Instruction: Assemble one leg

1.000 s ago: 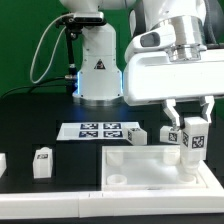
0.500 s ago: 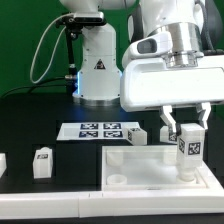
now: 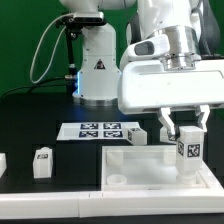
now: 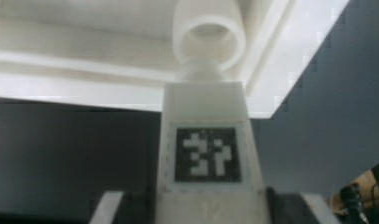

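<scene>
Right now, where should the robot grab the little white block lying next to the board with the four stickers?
Probably from straight above, pinching the loose leg across its flat side faces near the middle. It lies low on the table beside the marker board, top uncovered. First the gripper must release the held leg.

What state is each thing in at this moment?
gripper: shut on the held leg.
held leg: upright, lower end over a corner hole of the panel; seated or not, cannot tell.
panel: lying flat, other visible hole empty.
marker board: flat on the table.
centre leg: loose beside the marker board.
left leg: lying on its side, loose, at the exterior view's left.
</scene>
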You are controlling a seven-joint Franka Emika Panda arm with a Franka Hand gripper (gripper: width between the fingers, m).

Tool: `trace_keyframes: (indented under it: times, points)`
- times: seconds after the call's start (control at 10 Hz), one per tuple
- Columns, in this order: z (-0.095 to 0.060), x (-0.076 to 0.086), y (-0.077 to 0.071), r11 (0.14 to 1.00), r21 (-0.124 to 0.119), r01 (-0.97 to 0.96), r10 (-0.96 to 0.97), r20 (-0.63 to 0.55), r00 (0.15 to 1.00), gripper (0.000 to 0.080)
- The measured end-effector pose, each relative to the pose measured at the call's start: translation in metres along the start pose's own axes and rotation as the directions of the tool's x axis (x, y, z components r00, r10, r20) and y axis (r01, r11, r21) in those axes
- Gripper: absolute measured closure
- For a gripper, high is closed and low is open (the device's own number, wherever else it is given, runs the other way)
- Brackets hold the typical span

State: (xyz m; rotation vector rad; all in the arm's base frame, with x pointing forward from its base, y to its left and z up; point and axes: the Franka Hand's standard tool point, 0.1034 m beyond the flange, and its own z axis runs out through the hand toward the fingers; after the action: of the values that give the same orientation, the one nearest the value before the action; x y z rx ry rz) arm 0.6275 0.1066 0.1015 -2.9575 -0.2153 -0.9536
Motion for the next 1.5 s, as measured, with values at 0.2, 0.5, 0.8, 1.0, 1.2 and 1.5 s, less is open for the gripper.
trace_keyframes:
  times: [0.2,0.5,0.8,1.0,1.2,1.5]
  points:
    - [-0.009,0.000,-0.001,1.000,0.003,0.001,-0.001,0.009,1.000,0.0512]
    - [-0.012,-0.007,0.002,1.000,0.001,0.009,-0.009,0.017,1.000,0.0512]
    - [-0.007,-0.011,-0.004,1.000,0.006,0.017,-0.017,0.022,1.000,0.0512]
    - [0.000,-0.017,-0.005,1.000,0.004,0.019,-0.019,0.023,1.000,0.0512]
    - [0.005,-0.021,-0.005,1.000,0.003,0.020,-0.020,0.025,0.999,0.0512]
    - [0.009,-0.015,-0.008,1.000,0.000,0.010,-0.010,0.004,1.000,0.0512]
